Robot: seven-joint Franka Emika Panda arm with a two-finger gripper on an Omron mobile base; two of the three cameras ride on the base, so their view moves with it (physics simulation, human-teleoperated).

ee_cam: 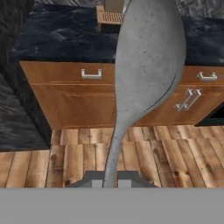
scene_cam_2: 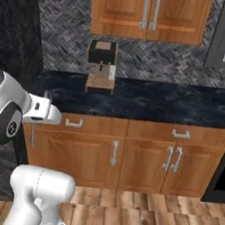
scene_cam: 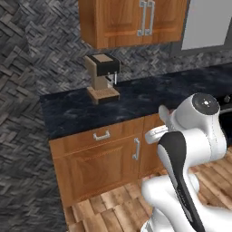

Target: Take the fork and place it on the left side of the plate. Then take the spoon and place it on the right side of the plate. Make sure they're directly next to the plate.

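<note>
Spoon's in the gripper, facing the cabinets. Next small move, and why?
Probably carry it on toward wherever the plate is before lowering anything. The gripper is shut on the spoon, bowl up, well above the wooden floor. The dark counter ahead holds just a coffee machine, so there is no placement target here.

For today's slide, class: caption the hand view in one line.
End effector shut on the spoon, its bowl looming before wooden cabinets.

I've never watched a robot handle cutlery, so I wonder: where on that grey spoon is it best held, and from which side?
By the thin handle, as the hand view shows: the gripper is shut on the slim grey spoon at its handle end, pinching the narrow stem across its width, with the broad bowl pointing away. The rounded bowl looks too wide to pinch well.
</note>
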